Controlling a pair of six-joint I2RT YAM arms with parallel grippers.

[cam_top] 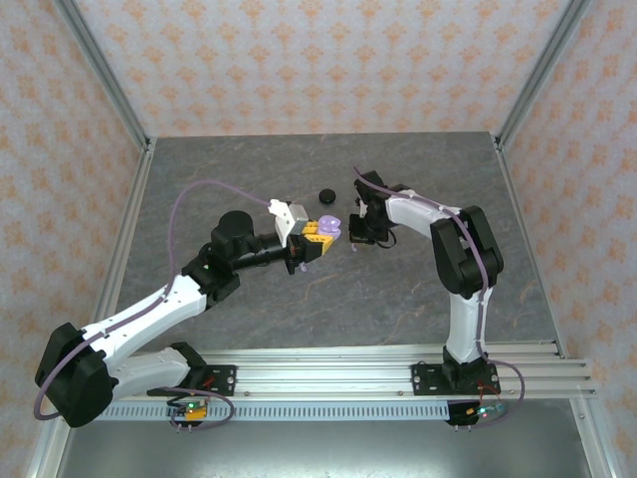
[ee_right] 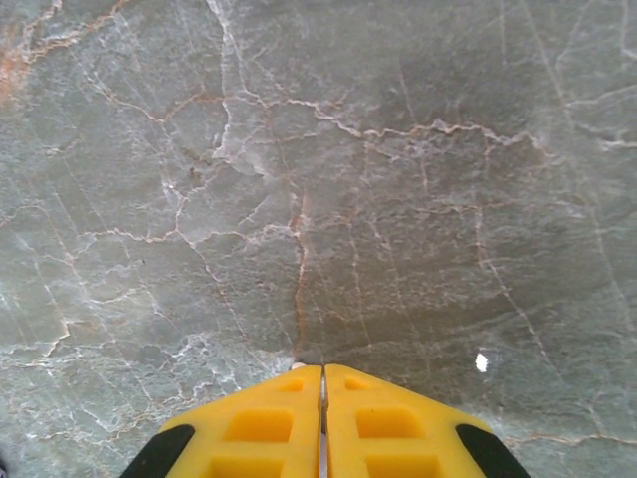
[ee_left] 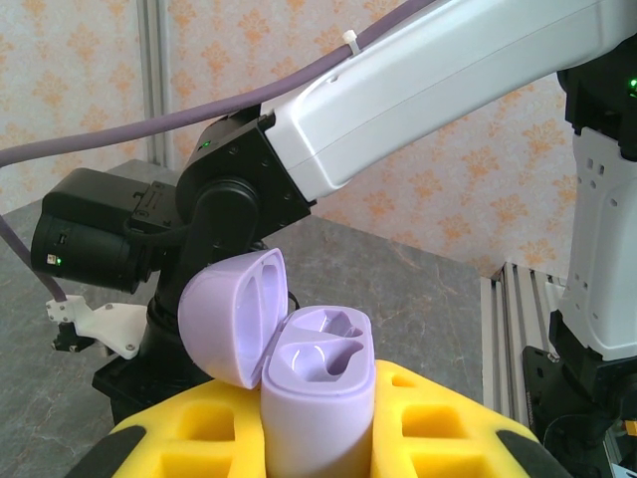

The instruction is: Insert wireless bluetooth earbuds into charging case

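Observation:
The pale lilac charging case (ee_left: 317,398) stands upright between the yellow fingers of my left gripper (ee_left: 318,428), which is shut on it. Its lid (ee_left: 231,314) is swung open to the left and both wells are bare. In the top view this gripper (cam_top: 323,235) holds the case (cam_top: 330,225) above mid-table. My right gripper (cam_top: 355,241) hangs just right of the case. Its yellow fingers (ee_right: 259,423) are pressed together close over the table, tips (ee_right: 321,370) pointing down. A tiny pale bit (ee_right: 297,366) peeks out at the tips; I cannot tell whether it is an earbud.
A small black round puck (cam_top: 323,195) lies on the grey marbled table (cam_top: 249,169) behind the grippers. A white speck (ee_right: 482,362) lies on the table right of the right fingertips. Patterned walls and metal rails bound the table.

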